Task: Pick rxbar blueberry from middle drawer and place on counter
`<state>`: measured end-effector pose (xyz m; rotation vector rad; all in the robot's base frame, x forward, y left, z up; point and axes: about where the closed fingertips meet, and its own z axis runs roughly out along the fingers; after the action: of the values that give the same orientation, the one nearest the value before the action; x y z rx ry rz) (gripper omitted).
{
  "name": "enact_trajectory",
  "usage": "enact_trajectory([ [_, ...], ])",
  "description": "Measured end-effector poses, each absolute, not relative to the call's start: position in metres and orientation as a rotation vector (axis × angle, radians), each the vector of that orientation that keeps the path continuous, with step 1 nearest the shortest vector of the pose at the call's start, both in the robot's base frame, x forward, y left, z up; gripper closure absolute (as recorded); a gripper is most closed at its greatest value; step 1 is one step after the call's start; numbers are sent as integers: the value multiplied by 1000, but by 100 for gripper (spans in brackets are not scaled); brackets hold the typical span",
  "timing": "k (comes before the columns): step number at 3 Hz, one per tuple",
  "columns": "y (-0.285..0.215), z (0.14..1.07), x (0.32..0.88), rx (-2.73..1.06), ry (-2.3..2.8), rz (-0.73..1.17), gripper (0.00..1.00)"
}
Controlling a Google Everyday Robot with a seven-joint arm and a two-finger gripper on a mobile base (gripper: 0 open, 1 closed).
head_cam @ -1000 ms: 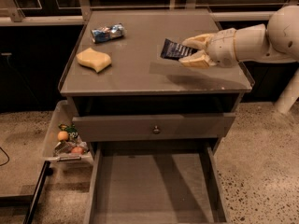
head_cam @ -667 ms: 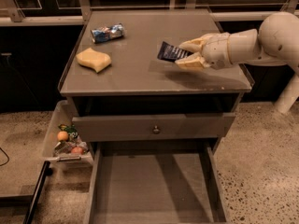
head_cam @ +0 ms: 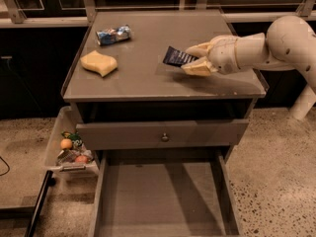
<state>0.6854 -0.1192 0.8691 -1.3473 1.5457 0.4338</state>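
The rxbar blueberry (head_cam: 176, 57), a flat dark navy bar with pale lettering, is tilted just above the counter (head_cam: 148, 78), right of its middle. My gripper (head_cam: 191, 58) reaches in from the right on its cream arm and is opening at the bar's right end. The middle drawer (head_cam: 163, 196) is pulled out at the bottom of the view, its bare floor showing, with nothing in it that I can see.
A shiny blue-and-white foil snack packet (head_cam: 113, 34) lies at the counter's back left. A yellow sponge (head_cam: 99, 63) lies on the left side. A drawer front with a round knob (head_cam: 164, 138) sits above the open drawer. A clear bin of snacks (head_cam: 71, 149) hangs on the cabinet's left.
My gripper has carried the bar leftward over the counter, toward its middle. The other objects have not moved.
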Motion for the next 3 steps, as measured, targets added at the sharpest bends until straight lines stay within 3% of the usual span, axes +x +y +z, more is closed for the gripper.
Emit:
enact_trajectory([
  [3, -119, 869, 685, -1347, 1546, 434, 11],
])
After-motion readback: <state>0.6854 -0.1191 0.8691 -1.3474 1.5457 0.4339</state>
